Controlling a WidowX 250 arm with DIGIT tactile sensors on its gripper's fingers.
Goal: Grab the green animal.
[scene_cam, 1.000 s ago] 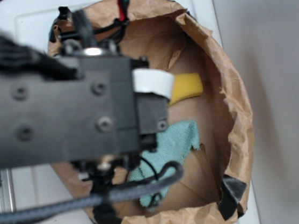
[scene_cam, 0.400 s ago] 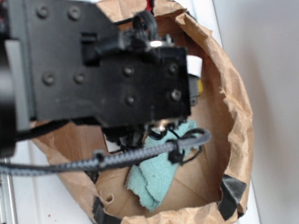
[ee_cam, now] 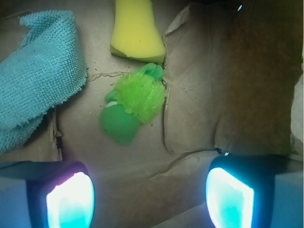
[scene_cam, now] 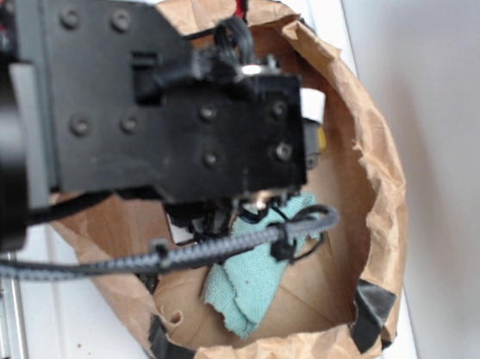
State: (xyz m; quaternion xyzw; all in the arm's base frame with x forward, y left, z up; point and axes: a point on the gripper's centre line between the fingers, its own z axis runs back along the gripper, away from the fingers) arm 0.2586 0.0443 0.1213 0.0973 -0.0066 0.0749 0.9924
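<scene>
Exterior view: the black robot arm (scene_cam: pixel 156 128) fills the upper left of the picture and reaches over a crumpled brown paper bag (scene_cam: pixel 382 207) with its rim rolled down, which stands on a white tabletop (scene_cam: pixel 69 355). The arm's body hides most of the bag's floor. Below it a teal-blue woven rag (scene_cam: pixel 248 287) shows on the paper floor, and a thin sliver of a yellow sponge wedge (scene_cam: pixel 315 140) peeks out at the arm's right edge. The small fuzzy lime-green plush animal is not visible here; it is hidden under the arm, and so is the end effector.

Wrist view: the end effector (ee_cam: pixel 149 194) looks down at the bag's floor. Its two pads stand wide apart at the bottom corners of the picture, glowing pale blue, with nothing between them. The green animal (ee_cam: pixel 133 104) lies on the brown paper ahead of the pads, towards the top of the picture, and somewhat nearer the left pad than the right. It touches neither pad. Its long axis runs on a slant, from the smooth rounded pale-green part at lower left to the fuzzy body at upper right, whose upper tip touches or nearly touches the yellow sponge. The rag lies off to the upper left, apart from the toy.

As I judge it, the end effector needs to go forward and a little left to centre the toy between the pads before descending, keeping clear of the sponge.
</scene>
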